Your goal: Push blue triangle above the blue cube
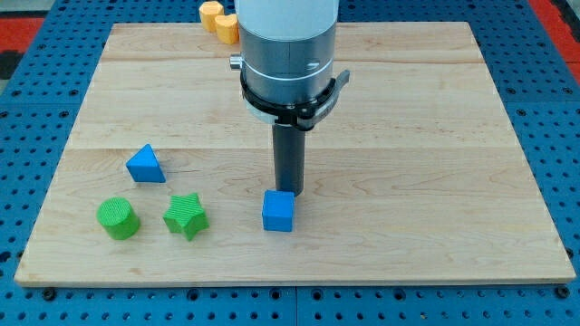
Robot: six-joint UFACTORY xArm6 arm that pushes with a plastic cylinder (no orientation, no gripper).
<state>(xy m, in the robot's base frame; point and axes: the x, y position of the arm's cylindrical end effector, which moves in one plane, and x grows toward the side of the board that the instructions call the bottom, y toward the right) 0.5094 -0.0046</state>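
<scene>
Blue triangle (146,165) at view's left on wooden surface (408,136), well apart from blue cube (278,211) lower and to the right. My tip (290,192) just above the cube's top edge, touching or nearly. No pincer on this rod, so no state to tell. Green cylinder (118,218) and green star (186,215) below the triangle. Orange blocks (219,20) at view's top edge.

Blue triangle (146,165) and blue cube (278,211) share one bright blue; green cylinder (118,218) and green star (186,215) are vivid green with fine ribbed lines; two orange blocks (218,20) are yellow-orange; the board (435,136) is pale wood with light grain bands; the rod is dark grey down to my tip (290,192); the arm (288,45) is grey-white
</scene>
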